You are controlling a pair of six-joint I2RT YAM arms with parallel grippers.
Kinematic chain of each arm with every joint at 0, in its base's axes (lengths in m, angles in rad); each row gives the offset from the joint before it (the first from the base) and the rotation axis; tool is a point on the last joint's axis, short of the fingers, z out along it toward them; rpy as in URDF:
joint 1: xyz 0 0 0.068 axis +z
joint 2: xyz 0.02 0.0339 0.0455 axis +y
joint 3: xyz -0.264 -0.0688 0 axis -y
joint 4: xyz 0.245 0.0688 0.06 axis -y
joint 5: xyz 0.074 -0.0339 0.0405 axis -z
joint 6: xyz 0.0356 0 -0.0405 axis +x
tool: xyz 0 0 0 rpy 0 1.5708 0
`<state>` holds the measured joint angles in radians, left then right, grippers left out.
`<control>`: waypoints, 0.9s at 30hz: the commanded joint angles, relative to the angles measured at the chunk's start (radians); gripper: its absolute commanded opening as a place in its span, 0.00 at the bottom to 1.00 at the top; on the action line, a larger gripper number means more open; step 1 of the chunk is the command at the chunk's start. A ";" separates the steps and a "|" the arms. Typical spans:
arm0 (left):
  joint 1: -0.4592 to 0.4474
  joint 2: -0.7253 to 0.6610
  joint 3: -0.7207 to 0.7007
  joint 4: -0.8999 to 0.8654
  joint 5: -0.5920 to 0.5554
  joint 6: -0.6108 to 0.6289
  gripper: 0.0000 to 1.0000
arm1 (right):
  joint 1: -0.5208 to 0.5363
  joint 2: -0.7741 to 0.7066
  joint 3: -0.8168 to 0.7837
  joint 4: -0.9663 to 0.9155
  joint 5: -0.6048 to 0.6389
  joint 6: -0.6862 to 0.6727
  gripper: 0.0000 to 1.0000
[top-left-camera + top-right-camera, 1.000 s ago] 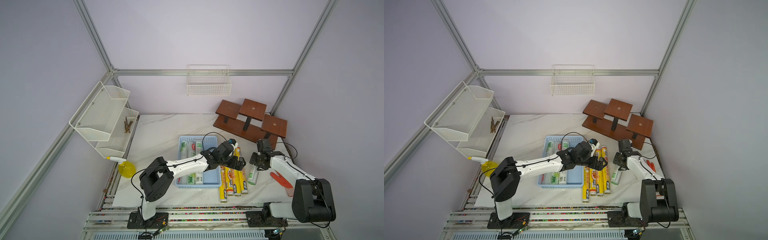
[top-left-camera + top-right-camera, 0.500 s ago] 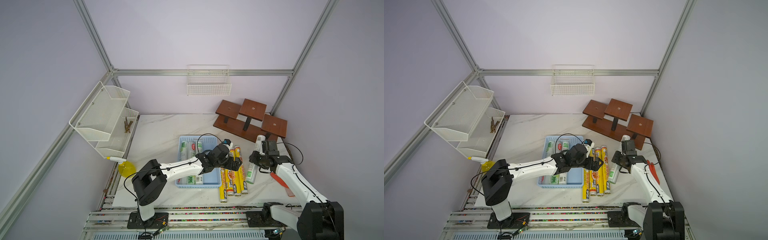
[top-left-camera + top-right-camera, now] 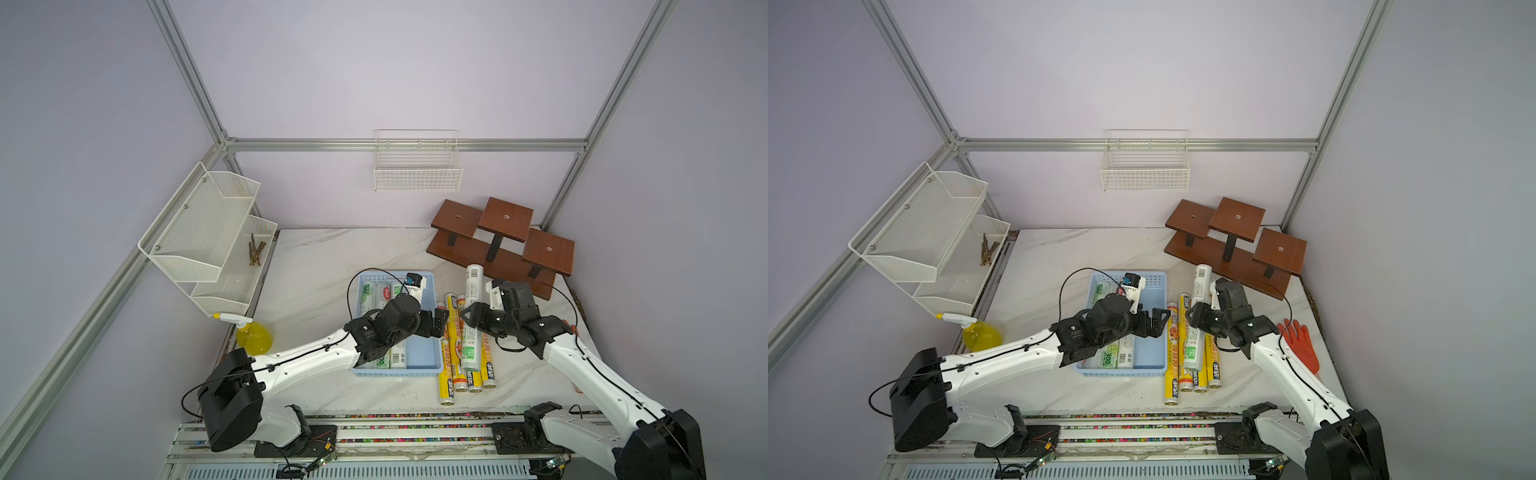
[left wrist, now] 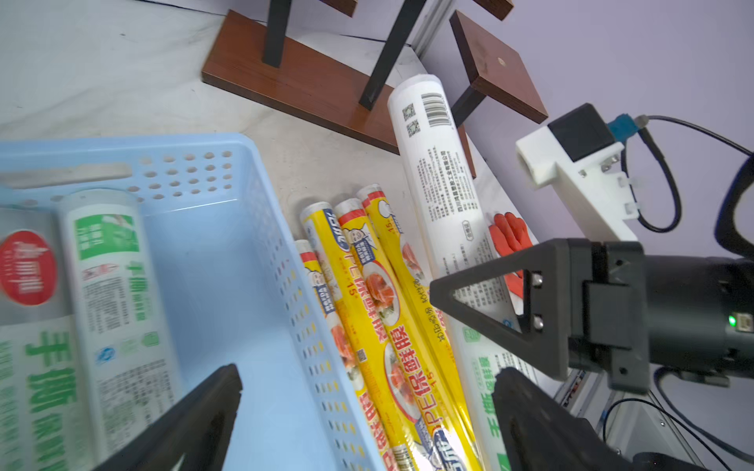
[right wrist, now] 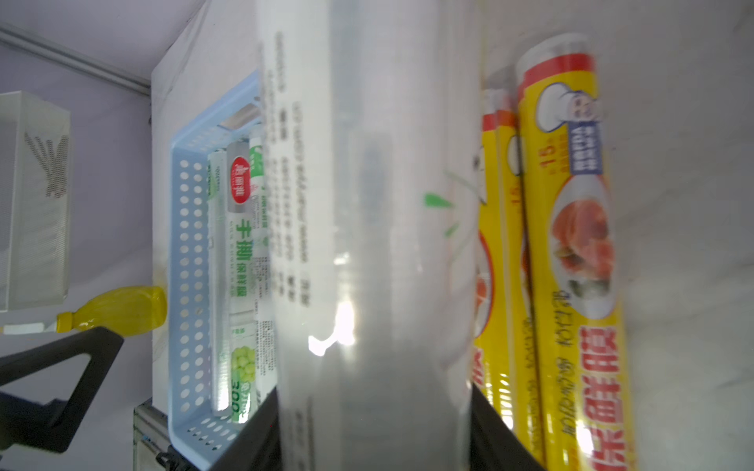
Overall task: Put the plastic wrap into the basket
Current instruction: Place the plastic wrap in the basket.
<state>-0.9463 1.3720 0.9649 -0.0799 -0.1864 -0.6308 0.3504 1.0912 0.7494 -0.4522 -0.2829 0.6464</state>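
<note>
Orange glove (image 3: 1302,348), spray bottle (image 3: 254,337) (yellow), wooden stand (image 3: 505,214)

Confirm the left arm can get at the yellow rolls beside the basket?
Probably yes, for the nearest ones: the left pincer is open beside the yellow rolls. The white roll clamped in the right pincer covers part of the farther ones.

In both top views the basket (image 3: 420,353) has bare floor in its right half, while rolls (image 3: 368,296) fill its left. The left gripper (image 3: 439,325), jaws wide, hangs over the right wall, close beside the right gripper (image 3: 469,322), which clamps a white roll (image 3: 473,282) above the yellow rolls (image 3: 451,365). The stand (image 3: 494,253) blocks the upper right. The marble (image 3: 324,266) at upper left lies open.
</note>
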 commanded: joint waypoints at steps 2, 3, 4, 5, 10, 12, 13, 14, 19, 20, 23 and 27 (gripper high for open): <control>0.046 -0.095 -0.046 -0.039 -0.033 0.044 1.00 | 0.129 0.046 0.052 0.174 0.032 0.099 0.36; 0.057 -0.108 -0.056 -0.050 -0.035 0.042 1.00 | 0.162 0.067 0.066 0.187 0.043 0.110 0.36; 0.062 -0.118 -0.066 -0.052 -0.035 0.041 1.00 | 0.189 0.084 0.080 0.198 0.051 0.117 0.36; 0.073 -0.125 -0.077 -0.052 -0.033 0.036 1.00 | 0.220 0.106 0.097 0.208 0.064 0.124 0.36; 0.149 -0.108 -0.089 -0.085 0.047 -0.055 1.00 | 0.312 0.199 0.170 0.232 0.118 0.154 0.35; 0.162 -0.110 -0.099 -0.075 0.072 -0.066 1.00 | 0.331 0.227 0.191 0.229 0.153 0.167 0.36; 0.163 -0.114 -0.105 -0.070 0.076 -0.066 1.00 | 0.337 0.242 0.197 0.232 0.168 0.174 0.36; 0.163 -0.120 -0.110 -0.069 0.076 -0.067 1.00 | 0.338 0.256 0.199 0.237 0.172 0.184 0.35; 0.175 -0.151 -0.132 -0.090 0.045 -0.067 1.00 | 0.346 0.325 0.237 0.243 0.237 0.224 0.35; 0.178 -0.158 -0.139 -0.092 0.041 -0.069 1.00 | 0.348 0.342 0.253 0.230 0.244 0.220 0.35; 0.185 -0.182 -0.153 -0.103 0.038 -0.063 1.00 | 0.358 0.393 0.297 0.188 0.288 0.213 0.35; 0.193 -0.213 -0.190 -0.085 0.026 -0.051 1.00 | 0.375 0.457 0.340 0.146 0.320 0.192 0.35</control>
<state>-0.7628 1.1969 0.7868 -0.1879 -0.1455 -0.6880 0.7074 1.5333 1.0332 -0.3088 -0.0189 0.8513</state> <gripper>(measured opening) 0.997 0.536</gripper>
